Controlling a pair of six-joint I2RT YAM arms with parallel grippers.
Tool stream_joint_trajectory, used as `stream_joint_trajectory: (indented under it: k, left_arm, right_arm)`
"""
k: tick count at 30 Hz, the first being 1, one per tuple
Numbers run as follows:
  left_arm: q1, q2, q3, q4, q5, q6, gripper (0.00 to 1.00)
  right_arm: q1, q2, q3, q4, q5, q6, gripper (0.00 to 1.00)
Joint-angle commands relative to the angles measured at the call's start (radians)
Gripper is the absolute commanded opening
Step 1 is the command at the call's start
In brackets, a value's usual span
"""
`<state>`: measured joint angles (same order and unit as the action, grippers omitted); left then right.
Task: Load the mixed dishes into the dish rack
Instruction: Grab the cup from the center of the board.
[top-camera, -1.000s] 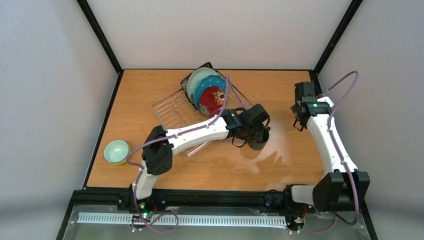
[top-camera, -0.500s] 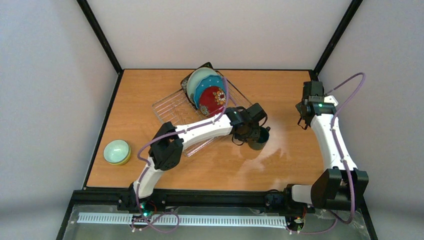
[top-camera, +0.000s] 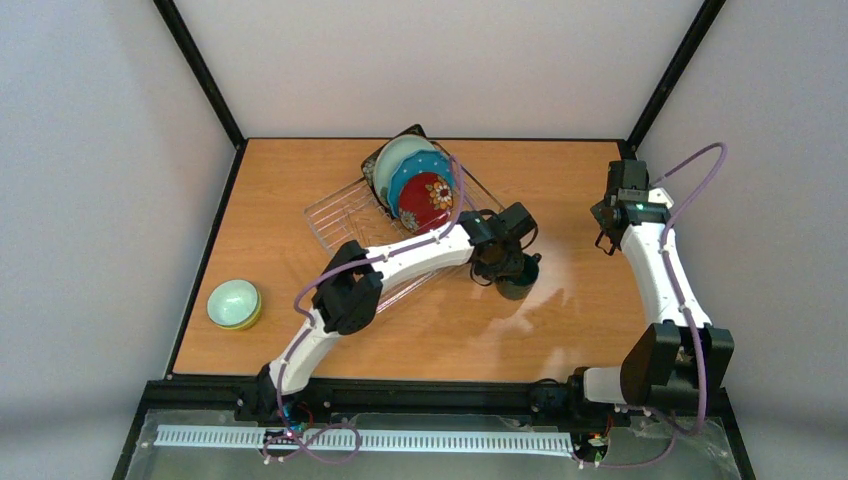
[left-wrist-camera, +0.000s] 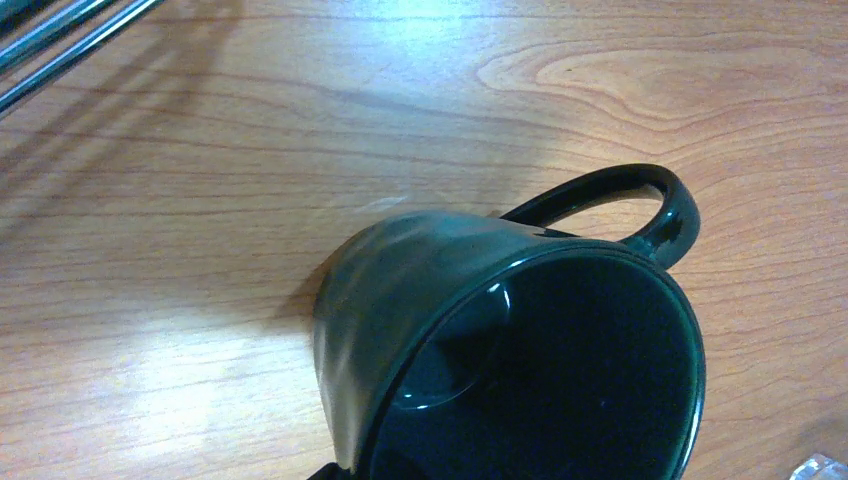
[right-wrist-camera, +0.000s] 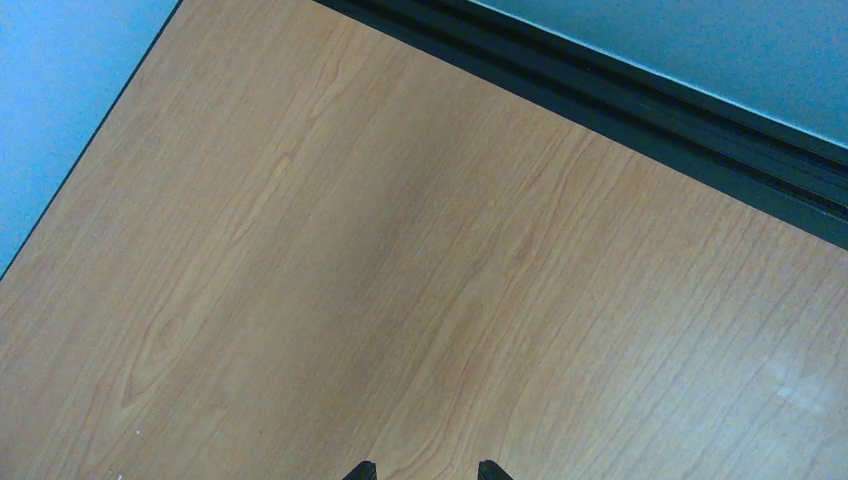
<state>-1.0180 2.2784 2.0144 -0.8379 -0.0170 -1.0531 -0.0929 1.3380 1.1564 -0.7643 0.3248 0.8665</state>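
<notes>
Dark green mug (top-camera: 519, 286) upright on table (top-camera: 290, 180), at 4 o'clock off dish rack (top-camera: 338, 214), directly beneath left gripper (top-camera: 506, 266); jaws spread wide. Right gripper (right-wrist-camera: 422, 472) parted, empty, 3 o'clock of mug.

1. A wooden table (top-camera: 290, 190) lies under me.
2. Black frame posts (top-camera: 200, 72) rise at its far corners.
3. Pale walls (top-camera: 430, 60) close me in.
4. A white toothed strip (top-camera: 400, 440) runs along the near edge.

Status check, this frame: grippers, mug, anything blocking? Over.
Left gripper open, over dark green mug. Mug on table, beside dish rack. Right gripper open, empty, far right. No obstruction seen.
</notes>
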Motion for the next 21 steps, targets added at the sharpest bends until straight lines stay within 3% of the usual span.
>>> stream_joint_trajectory:
  k: [1, 10, 21]
  left_arm:
    - [0.016, 0.035, 0.067, -0.047, 0.040, 0.013, 0.87]
    - [0.027, 0.059, 0.066, -0.088, 0.055, 0.058, 0.77]
    - [0.046, 0.072, 0.069, -0.124, 0.079, 0.125, 0.44]
  right_arm:
    - [-0.015, 0.018, -0.021, 0.021, -0.008, -0.020, 0.58]
    - [-0.024, 0.033, -0.035, 0.049, -0.028, -0.018, 0.58]
    - [-0.024, 0.048, -0.043, 0.066, -0.048, -0.007, 0.58]
